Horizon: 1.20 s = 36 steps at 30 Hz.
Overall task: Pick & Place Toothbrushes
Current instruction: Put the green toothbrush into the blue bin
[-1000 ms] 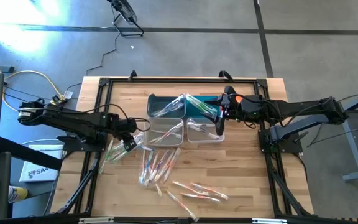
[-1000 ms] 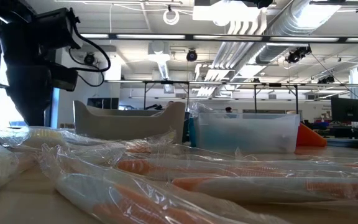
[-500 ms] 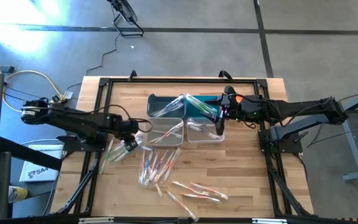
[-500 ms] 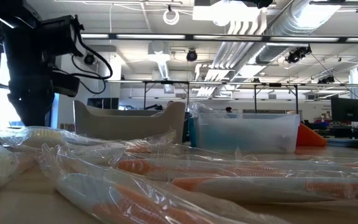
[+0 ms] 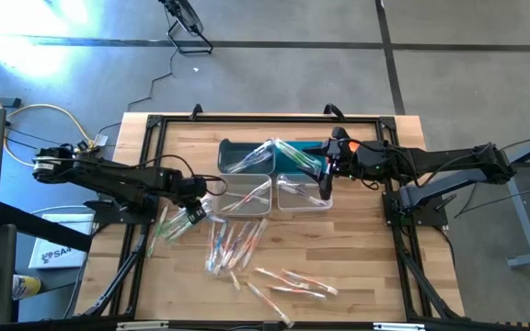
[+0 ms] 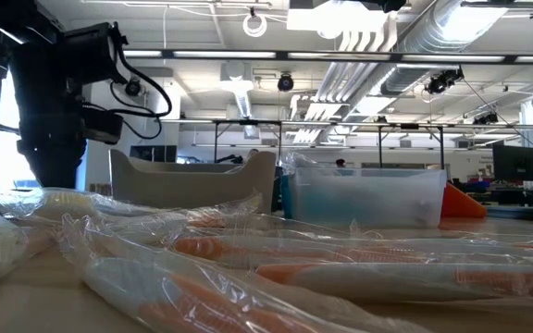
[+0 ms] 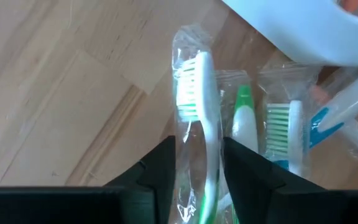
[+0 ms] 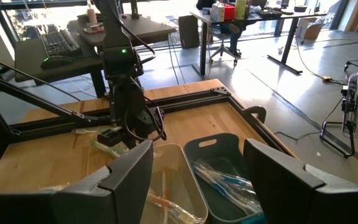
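The wooden table [image 5: 357, 267] carries everything, with a dark frame along its edges. On it, toward the far side, two teal bins side by side, one darker, hold wrapped toothbrushes [image 5: 247, 241]; two clear bins [image 5: 244, 193] sit just in front of them, each with a brush or two inside. More brushes lie loose on the bare wood in front of the bins, in a bundle near the middle and a smaller scatter toward the near edge. Each is a thin stick in a crinkled clear wrapper, handles green, pink-red, blue or whitish (the low view shows the wrappers catching the light).

The left gripper [image 7: 197, 163] is down at the table beside the left clear bin. Its fingers are narrow on either side of a green-and-white brush [image 7: 199, 106] in its wrapper; whether they already press it cannot be told. That brush lies flat on the wood, bristles pointing away from the fingers, with two more green ones just beside it.

The right gripper [image 8: 197, 171] hangs above the right clear bin, fingers wide and holding nothing.
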Each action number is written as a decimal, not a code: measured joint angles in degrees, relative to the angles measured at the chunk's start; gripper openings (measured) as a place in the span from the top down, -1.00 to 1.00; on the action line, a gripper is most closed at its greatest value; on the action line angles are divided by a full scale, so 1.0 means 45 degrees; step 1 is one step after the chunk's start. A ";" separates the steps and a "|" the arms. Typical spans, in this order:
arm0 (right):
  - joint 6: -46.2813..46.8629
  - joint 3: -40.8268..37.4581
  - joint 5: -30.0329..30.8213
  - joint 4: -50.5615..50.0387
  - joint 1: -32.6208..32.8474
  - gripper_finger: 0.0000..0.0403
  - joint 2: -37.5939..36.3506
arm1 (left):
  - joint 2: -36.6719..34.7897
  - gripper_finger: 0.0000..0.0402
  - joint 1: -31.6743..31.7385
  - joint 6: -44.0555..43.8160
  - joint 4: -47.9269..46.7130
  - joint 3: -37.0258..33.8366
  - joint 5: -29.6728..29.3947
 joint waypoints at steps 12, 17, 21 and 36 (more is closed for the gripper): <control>-0.0002 0.0005 0.0000 0.0000 0.0000 -0.21 0.0000 | 0.0000 0.94 -0.0003 0.0057 -0.0027 0.0000 0.0427; -0.0005 0.0002 0.0000 0.0000 -0.0002 -0.21 0.0000 | 0.0000 0.86 -0.0003 -0.0179 -0.0031 0.0000 0.0432; -0.0005 0.0001 0.0000 -0.0003 0.0000 -0.21 0.0000 | -0.0005 0.94 -0.0003 -0.0183 -0.0031 0.0000 0.0587; -0.0137 0.0004 0.0000 -0.0005 -0.0004 -0.21 0.0000 | -0.0005 0.96 0.0002 0.0803 -0.1237 0.1788 0.0596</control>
